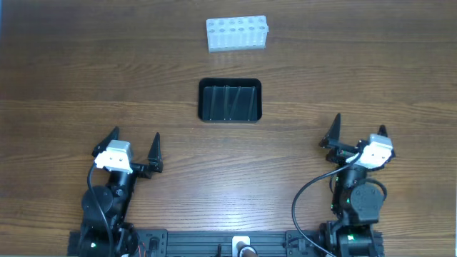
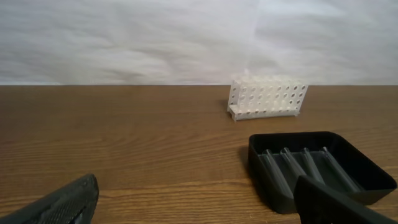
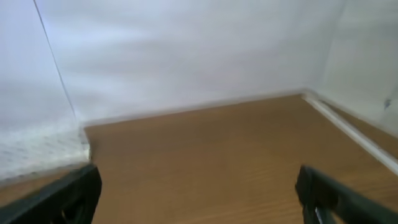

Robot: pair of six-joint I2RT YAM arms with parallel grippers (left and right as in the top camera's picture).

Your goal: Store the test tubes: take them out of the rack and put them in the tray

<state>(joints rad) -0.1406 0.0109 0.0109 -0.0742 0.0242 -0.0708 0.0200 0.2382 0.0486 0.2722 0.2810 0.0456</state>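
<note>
A white test tube rack (image 1: 237,33) stands at the far middle of the table, rows of holes in its top. Nearer me sits the black tray (image 1: 230,83); several long clear shapes that look like test tubes (image 1: 228,103) lie side by side in it. My left gripper (image 1: 136,134) is open and holds nothing, near the front left, well short of the tray. My right gripper (image 1: 360,123) is open and bare at the front right. In the left wrist view the rack (image 2: 267,98) stands beyond the tray (image 2: 292,137), between my open fingers (image 2: 68,200).
The brown wooden table (image 1: 86,71) lies bare around the rack and tray. A white wall (image 2: 124,37) backs the table's far edge. The right wrist view faces table surface (image 3: 205,149) and a white corner, with my right gripper (image 3: 198,180) open.
</note>
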